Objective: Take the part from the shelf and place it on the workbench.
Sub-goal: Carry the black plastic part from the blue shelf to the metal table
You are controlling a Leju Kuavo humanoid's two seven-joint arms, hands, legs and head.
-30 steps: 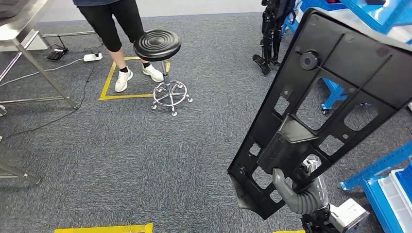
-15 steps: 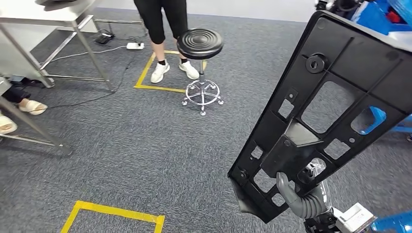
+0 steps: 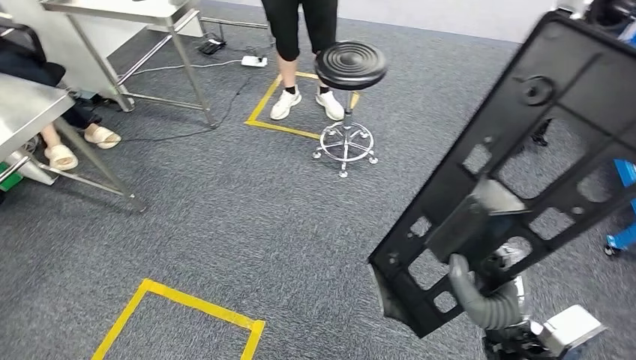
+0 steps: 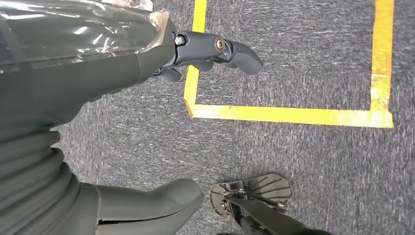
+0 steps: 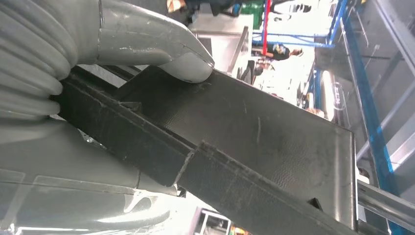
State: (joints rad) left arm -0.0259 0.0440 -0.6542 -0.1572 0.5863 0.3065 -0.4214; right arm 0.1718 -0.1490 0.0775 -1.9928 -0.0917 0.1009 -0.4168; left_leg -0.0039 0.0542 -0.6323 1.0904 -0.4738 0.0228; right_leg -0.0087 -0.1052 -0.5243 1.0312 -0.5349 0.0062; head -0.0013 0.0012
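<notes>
One big black part [image 3: 517, 165] takes the right side of the head view, from about 5 o'clock up to 1 o'clock. It is a flat plastic panel with ribs and many cut-out windows, and it stands tilted, its top end leaning to the right. The right hand [image 3: 480, 296] grips it at the low end, at 5 o'clock; the grey thumb lies over the edge of a raised block in the middle of the panel. In the right wrist view the thumb [image 5: 156, 46] presses on the dark textured face of the part [image 5: 254, 142], and the other fingers are hidden behind it.

The left hand [image 4: 122, 127] hangs over the grey carpet [image 4: 303, 156]. Its thumb and its dark fingers [image 4: 215, 49] are apart and nothing is between them. Under it lies yellow tape [image 4: 288, 115] in a square shape on the floor.

At 12 o'clock in the head view a black round stool [image 3: 349, 67] stands on a chrome base with small wheels. Just behind it a person [image 3: 301, 30] stands in black trousers and white shoes, near a yellow floor mark. At 10 o'clock there is a metal table [image 3: 112, 9] with thin legs, and a white power strip [image 3: 254, 61] lies on the carpet beside it. At 9 o'clock, under another table, feet in sandals [image 3: 75, 146] are seen. At 7 o'clock is another yellow square [image 3: 187, 307].
</notes>
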